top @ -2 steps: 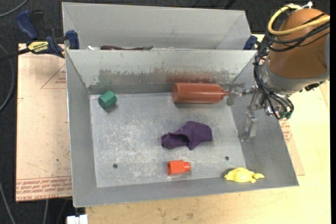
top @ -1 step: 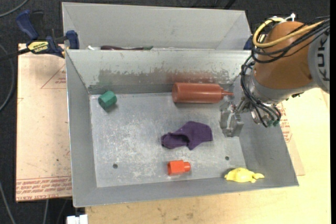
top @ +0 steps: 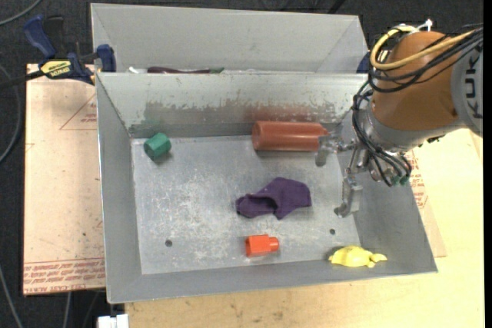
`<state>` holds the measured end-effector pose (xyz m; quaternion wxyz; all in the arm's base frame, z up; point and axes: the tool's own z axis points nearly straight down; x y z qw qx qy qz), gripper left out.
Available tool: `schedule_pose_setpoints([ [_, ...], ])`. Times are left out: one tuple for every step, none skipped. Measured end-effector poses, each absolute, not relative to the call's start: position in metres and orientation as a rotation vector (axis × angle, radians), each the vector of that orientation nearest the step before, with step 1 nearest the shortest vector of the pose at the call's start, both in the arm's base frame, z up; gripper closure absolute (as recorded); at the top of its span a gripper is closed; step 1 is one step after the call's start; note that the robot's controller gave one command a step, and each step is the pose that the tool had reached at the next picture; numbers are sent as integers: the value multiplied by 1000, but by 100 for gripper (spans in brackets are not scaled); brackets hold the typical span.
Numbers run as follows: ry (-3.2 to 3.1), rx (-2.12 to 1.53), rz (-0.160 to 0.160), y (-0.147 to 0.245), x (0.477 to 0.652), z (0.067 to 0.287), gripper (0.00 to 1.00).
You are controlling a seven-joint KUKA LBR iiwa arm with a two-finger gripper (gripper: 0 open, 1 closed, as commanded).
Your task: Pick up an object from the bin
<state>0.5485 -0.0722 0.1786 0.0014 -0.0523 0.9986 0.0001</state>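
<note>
My gripper (top: 335,180) hangs over the right part of the bin, its two fingers spread open with nothing between them. One fingertip (top: 322,156) is just off the right end of a red-brown block (top: 288,137) that lies along the back wall. The other fingertip (top: 345,207) is over bare floor. A crumpled purple cloth (top: 275,198) lies a little to the gripper's left, in the middle of the bin. A yellow banana-shaped toy (top: 356,257) rests in the front right corner, in front of the gripper.
A small orange cylinder (top: 261,245) lies near the front wall, below the cloth. A green block (top: 157,147) sits at the back left. The arm with its orange cover and cables comes in over the bin's right wall.
</note>
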Motion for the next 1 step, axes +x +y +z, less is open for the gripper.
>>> schedule_pose_setpoints([
  [3134,-164,0,-72,548,179,0],
])
